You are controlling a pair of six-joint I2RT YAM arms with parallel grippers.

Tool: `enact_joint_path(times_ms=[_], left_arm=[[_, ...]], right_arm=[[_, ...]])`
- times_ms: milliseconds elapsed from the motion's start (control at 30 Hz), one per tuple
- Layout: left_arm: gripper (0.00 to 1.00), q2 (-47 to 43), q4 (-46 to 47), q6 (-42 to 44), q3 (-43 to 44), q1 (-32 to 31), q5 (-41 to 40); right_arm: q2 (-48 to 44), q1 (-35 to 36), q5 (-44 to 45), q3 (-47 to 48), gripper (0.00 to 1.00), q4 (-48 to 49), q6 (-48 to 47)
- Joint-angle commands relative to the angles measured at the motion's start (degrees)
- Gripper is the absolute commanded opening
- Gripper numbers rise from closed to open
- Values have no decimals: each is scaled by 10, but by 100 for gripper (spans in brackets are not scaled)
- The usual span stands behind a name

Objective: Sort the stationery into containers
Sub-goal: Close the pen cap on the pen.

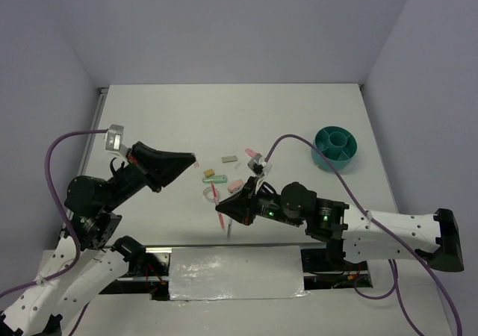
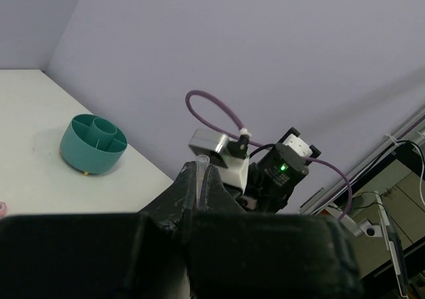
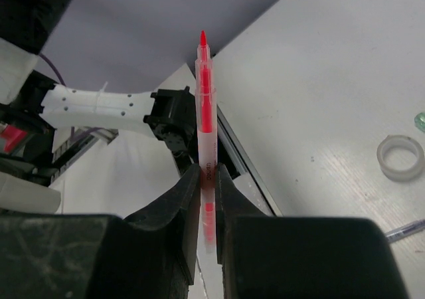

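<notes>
Between the fingers of the right tool [image 3: 208, 176] we see a pink pen [image 3: 205, 93] clamped at mid-barrel, lifted off the table [image 3: 332, 80], its tip pointing away from the tool. Well apart from both tools stands the teal organiser [image 1: 321, 159]. As far as we can make out, its compartments hold nothing, so we judge the sorting barely begun. Near the right tool lie the tape ring [image 3: 400, 157], tan block [image 1: 209, 173], green block [image 1: 219, 178], pink block [image 1: 235, 184] and grey block [image 1: 229, 157], all unsorted. The left tool [image 2: 201, 179] has its fingers drawn together, and we cannot identify a pale stub at their tips. Small print runs along the pen's barrel, too fine to read, and we find no brand.
</notes>
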Motion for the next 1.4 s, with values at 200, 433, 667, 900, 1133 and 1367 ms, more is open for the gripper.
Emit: enact_joint_path(times_ms=[200,433,667,900,1133,1367], left_arm=[[0,-21,66,-15,-55,-1,11],[0,-11,96,-24,-58,-1,25],[0,-11,92,-17,-60,-1,25],[0,-8,85,-11,-67,-1,24],[0,-6,87,-12,-66,-1,26],[0,-6,93,-16,-71,-1,34]], right_arm=[[18,6,2,63,0,36,-23],[31,6,-8,78,0,27,-34],[35,6,-16,89,0,22,-38],[32,6,-18,94,0,13,-43],[33,6,-10,97,0,12,-46],[30,6,0,103,0,5,-54]])
